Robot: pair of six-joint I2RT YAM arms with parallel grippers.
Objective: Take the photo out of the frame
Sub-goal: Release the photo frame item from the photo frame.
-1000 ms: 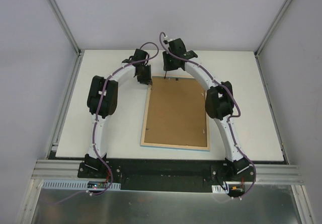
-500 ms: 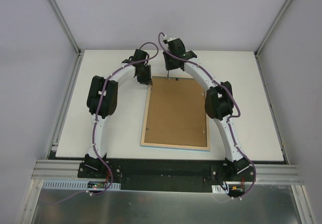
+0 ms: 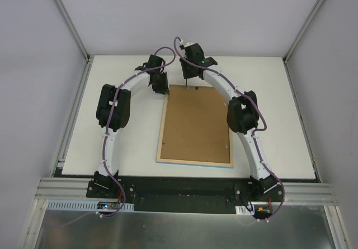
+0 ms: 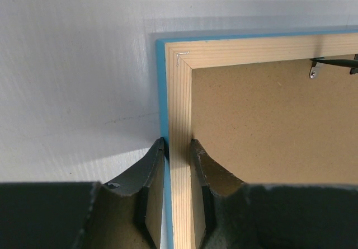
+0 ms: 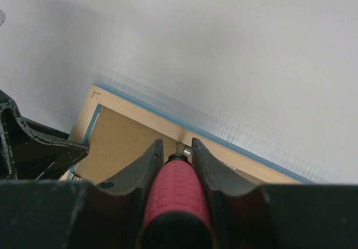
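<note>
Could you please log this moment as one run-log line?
left gripper: shut on frame rim | right gripper: shut on red-handled tool, tip at far rim | frame: face down, backing board in place | photo: hidden

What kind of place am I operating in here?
Probably a lab robot test cell: a white table, aluminium-profile posts at its corners, and plain grey wall panels closing it in.

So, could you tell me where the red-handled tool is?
In the right wrist view, the red-handled tool is clamped in the right gripper, tip at the frame's far rail.
</note>
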